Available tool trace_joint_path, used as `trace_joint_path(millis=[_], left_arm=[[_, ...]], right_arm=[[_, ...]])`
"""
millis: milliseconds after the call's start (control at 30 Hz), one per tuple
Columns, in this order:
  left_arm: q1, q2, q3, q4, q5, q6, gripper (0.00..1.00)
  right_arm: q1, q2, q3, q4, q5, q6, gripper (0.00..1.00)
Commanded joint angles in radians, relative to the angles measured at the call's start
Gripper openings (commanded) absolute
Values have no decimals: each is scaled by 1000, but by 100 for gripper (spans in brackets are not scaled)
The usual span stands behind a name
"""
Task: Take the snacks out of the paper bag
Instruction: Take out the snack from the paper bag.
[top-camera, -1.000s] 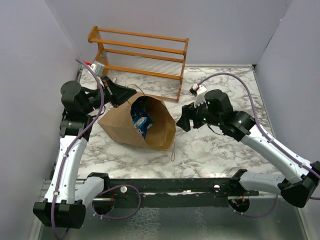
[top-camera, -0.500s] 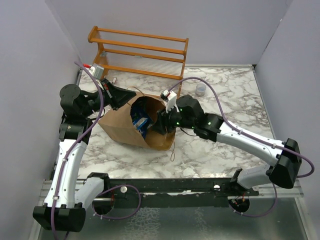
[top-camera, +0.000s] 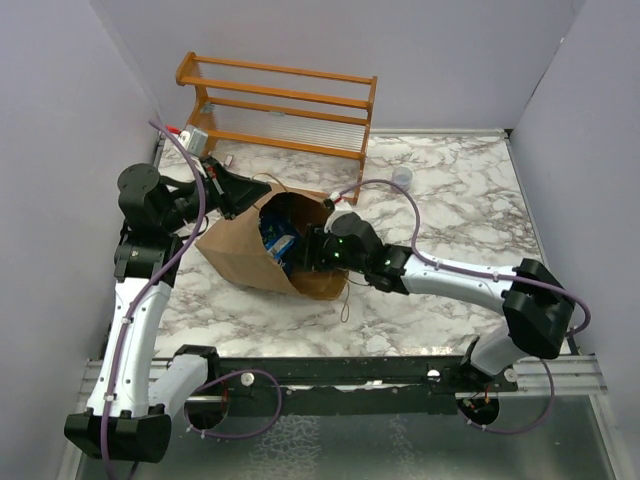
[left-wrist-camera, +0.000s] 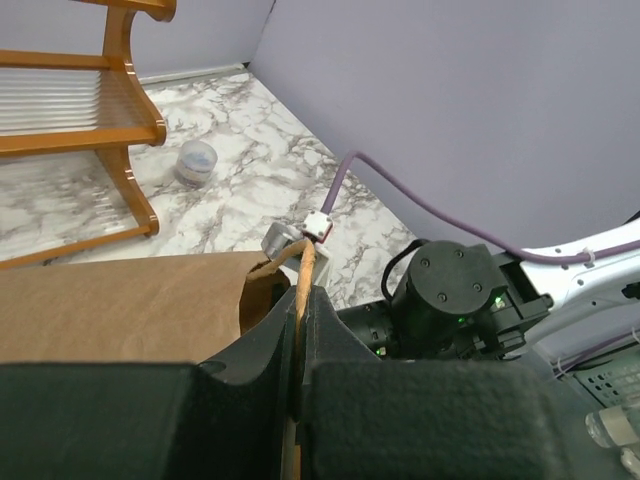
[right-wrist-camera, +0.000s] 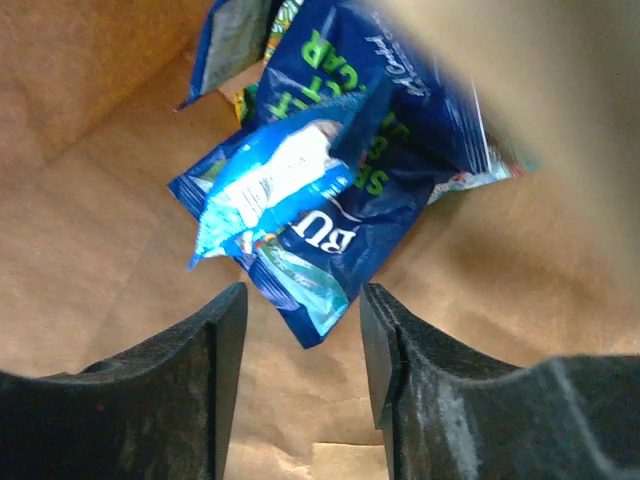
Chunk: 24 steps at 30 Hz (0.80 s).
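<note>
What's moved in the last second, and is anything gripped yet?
The right gripper swung left from beside the paper bag into its mouth; it's open just short of the blue snacks, gripping nothing. The left gripper stays clamped on the bag's handle; bag and wooden rack unmoved.

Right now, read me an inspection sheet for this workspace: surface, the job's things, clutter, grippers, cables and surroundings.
Surface: marble-pattern table, no spills seen.
Job's things: paper bag lies on its side, mouth towards the right arm; the snacks, blue packets on a larger dark blue pouch, are all inside it.
Clutter: clear cup beside the wooden rack at the back.
Grippers: left gripper shut on the bag's handle; right gripper open inside the bag, just short of the packets.
Cables: purple cables trail from both wrists, no snag seen.
Surroundings: plain lavender walls; clear containers off the table, by the right arm.
</note>
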Motion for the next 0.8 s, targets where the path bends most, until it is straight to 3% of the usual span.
trace_joint_path(millis=[0,233,533,767], left_arm=[[-1,-4,44,-12,-15,20,0],[0,-18,51,-20,-5,26,0],[-1,-32,32,-13,2,17,0],[-1,-39,12,24,16,-19,0]], right_arm=[[11,-10,-120,250,100,121,56],[11,98,-41,217,81,190,57],[11,63,-74,278,93,195,57],[11,109,-20,242,228,278,48]])
